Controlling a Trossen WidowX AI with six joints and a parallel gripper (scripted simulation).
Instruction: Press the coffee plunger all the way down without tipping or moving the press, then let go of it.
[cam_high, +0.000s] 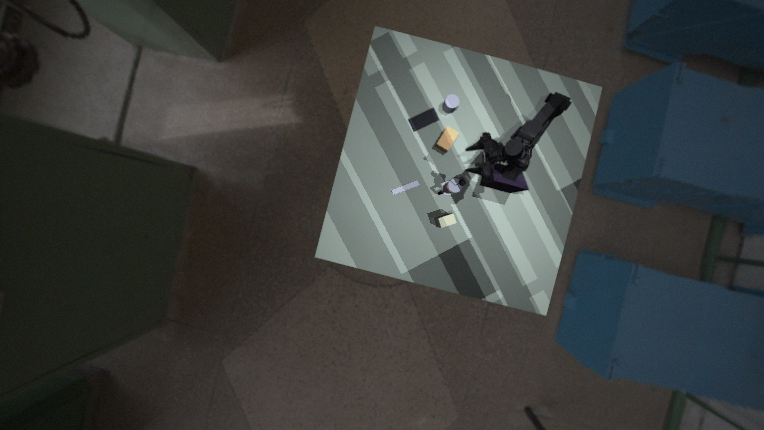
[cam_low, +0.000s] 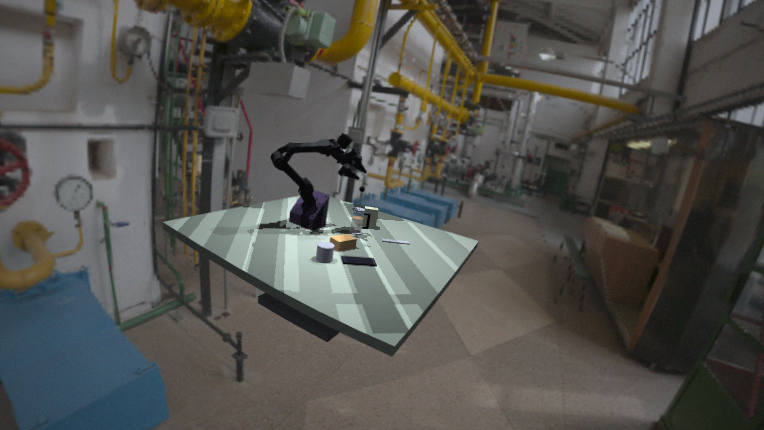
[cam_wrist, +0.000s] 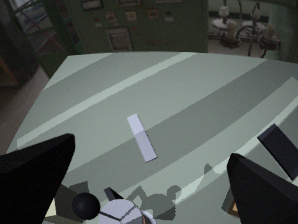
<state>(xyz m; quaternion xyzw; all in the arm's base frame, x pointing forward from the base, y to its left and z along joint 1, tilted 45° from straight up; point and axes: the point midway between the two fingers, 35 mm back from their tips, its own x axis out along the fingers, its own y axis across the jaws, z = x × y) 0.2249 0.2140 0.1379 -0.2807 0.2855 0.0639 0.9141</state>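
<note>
The coffee press (cam_high: 451, 185) (cam_low: 358, 217) (cam_wrist: 123, 220) stands upright near the middle of the striped table (cam_high: 374, 240) (cam_low: 374, 304). It is a small glass body with a pale lid. Its plunger rod ends in a black knob (cam_low: 362, 188) (cam_wrist: 87, 205) raised above the lid. My gripper (cam_high: 471, 158) (cam_low: 353, 170) (cam_wrist: 154, 153) is open and empty. It hangs above the press, a little to the arm-base side, and touches nothing. In the wrist view the press sits at the bottom edge, nearer the left finger.
A cream block (cam_high: 445, 219) (cam_low: 371, 215) stands close beside the press. An orange block (cam_high: 446, 138) (cam_low: 343, 241), a lavender cylinder (cam_high: 451, 101) (cam_low: 324, 252), a dark flat slab (cam_high: 422, 119) (cam_low: 358, 261) (cam_wrist: 280, 149) and a white strip (cam_high: 405, 187) (cam_low: 395, 241) (cam_wrist: 141, 137) lie around it. The arm's purple base (cam_high: 507, 180) (cam_low: 310, 209) is behind.
</note>
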